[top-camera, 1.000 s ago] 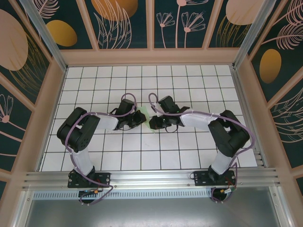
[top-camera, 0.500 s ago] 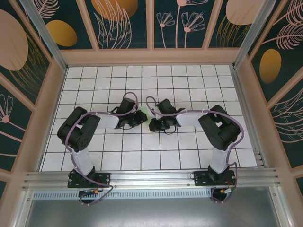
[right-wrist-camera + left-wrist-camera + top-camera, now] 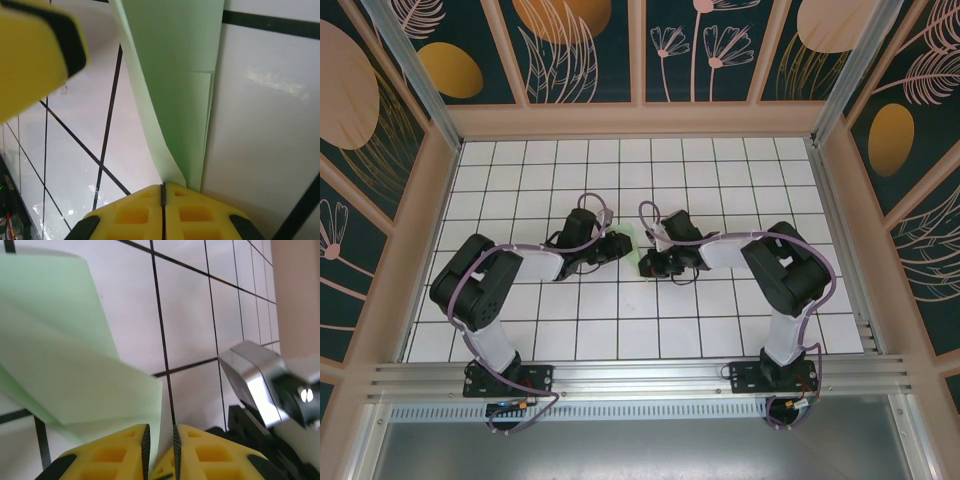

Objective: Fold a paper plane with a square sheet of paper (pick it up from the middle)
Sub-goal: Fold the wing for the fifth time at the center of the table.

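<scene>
Because the right gripper has its jaws pressed together on the near end of the paper, we read that arm as the anchor. From its tips the folded paper runs straight ahead, its long axis in line with the gripper. As far as we can tell, it is raised partly off the table.

The left gripper meets it from the opposite side. Its jaws are a narrow slit apart, with a paper edge passing between them and not visibly squeezed. From there the paper spreads ahead and to the left.

In the top view the paper sits between the two grippers near the table's middle. We judge the coming move turns on this: the right holds, while the left is loose enough to re-grip along that edge.
</scene>
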Action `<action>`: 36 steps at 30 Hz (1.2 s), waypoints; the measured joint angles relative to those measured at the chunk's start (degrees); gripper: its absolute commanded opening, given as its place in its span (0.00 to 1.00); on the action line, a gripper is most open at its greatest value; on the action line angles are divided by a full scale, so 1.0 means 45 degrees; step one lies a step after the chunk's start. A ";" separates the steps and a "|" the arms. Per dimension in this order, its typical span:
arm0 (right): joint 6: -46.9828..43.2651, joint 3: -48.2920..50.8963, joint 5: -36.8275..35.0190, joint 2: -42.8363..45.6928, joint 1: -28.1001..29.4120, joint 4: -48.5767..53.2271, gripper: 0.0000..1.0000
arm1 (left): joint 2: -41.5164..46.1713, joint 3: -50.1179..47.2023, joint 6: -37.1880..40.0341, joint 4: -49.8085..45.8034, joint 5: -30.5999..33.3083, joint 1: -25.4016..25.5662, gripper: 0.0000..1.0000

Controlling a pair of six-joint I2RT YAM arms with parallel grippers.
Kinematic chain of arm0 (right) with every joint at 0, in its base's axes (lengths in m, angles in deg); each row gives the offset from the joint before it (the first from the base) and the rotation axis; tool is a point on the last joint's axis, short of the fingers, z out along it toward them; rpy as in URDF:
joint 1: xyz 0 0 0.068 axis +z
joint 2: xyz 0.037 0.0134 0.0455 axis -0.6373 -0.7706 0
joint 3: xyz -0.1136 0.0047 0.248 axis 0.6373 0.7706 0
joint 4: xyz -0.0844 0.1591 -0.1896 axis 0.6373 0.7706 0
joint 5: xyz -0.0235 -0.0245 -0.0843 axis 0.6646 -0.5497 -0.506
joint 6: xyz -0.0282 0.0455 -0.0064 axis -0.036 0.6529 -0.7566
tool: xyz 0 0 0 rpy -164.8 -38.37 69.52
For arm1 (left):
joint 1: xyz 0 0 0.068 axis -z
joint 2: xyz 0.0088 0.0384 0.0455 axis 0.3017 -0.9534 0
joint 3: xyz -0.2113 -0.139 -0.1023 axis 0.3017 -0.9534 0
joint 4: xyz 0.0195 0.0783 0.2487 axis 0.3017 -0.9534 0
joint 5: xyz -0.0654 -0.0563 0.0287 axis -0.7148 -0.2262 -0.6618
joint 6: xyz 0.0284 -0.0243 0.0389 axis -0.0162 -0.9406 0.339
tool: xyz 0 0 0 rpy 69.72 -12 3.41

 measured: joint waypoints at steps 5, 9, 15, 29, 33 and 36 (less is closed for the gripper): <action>0.0248 0.0049 0.0277 0.0000 -0.0180 0.0044 0.08 | 0.0000 -0.0486 -0.0029 0.0631 -0.0457 0.0112 0.18; 0.0374 0.0044 0.0330 0.0000 -0.0214 0.0097 0.07 | -0.0170 -0.0491 -0.0029 0.1025 -0.0588 0.0291 0.14; 0.0393 -0.0024 0.0330 -0.0015 -0.0214 0.0214 0.08 | -0.0680 -0.0486 -0.0073 0.1137 -0.0685 0.0554 0.10; 0.0379 -0.0214 0.0277 -0.0087 -0.0180 0.0563 0.08 | -0.1506 0.0131 -0.0155 0.0748 -0.0466 0.0593 0.09; 0.0374 -0.0253 0.0175 -0.0087 -0.0136 0.0661 0.07 | -0.1530 0.0369 -0.0219 0.0214 -0.0170 0.0651 0.09; 0.0340 -0.0306 0.0034 -0.0087 -0.0107 0.0772 0.07 | -0.1530 0.0661 -0.0204 -0.0418 0.0000 0.0695 0.08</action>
